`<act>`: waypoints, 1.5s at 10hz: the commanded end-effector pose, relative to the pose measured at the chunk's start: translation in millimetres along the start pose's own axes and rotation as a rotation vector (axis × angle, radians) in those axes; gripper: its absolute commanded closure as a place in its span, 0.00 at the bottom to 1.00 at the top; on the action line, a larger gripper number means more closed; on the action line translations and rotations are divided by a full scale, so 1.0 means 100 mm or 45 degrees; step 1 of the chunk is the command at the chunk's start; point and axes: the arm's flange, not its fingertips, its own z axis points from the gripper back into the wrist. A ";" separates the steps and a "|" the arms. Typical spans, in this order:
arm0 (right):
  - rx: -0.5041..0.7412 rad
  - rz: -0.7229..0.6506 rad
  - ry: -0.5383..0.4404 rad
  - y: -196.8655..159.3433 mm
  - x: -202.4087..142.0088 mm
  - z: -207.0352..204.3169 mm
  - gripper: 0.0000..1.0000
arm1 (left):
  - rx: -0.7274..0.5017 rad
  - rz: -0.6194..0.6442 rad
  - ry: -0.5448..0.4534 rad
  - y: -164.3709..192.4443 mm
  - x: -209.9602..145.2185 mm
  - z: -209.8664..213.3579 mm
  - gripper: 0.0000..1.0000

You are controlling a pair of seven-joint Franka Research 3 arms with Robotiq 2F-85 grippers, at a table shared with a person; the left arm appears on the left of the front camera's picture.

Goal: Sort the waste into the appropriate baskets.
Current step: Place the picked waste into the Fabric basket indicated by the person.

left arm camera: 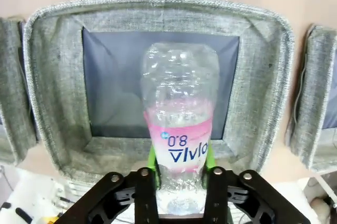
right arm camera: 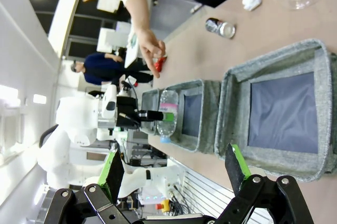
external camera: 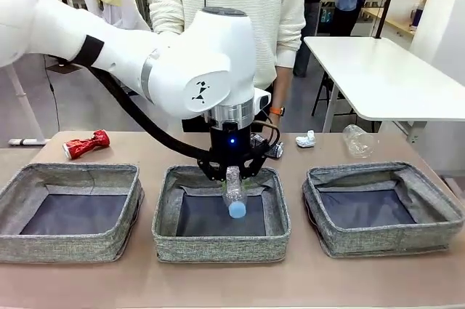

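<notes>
Left gripper clamps its green pads on the label of the clear bottle, which hangs blue cap down over the middle basket, near the table's front edge. Right gripper stands spread wide. The bottle's pink label reads "8.0"; the word beside it I cannot make out. Along the far edge lie crumpled clear plastic, right, and a crushed red can, left.

Table: three baskets, red can, tissue, plastic.
</notes>
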 end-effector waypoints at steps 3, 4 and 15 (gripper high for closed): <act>0.025 0.031 -0.011 0.01 0.02 -0.01 0.00 | 0.020 -0.022 -0.012 0.01 0.04 0.05 0.00; 0.025 0.031 -0.011 0.01 0.02 -0.01 0.00 | 0.015 -0.028 -0.011 0.01 0.04 0.06 0.00; 0.025 0.031 -0.011 0.01 0.02 -0.01 0.00 | -0.570 -0.384 -0.153 1.19 -0.17 1.70 0.00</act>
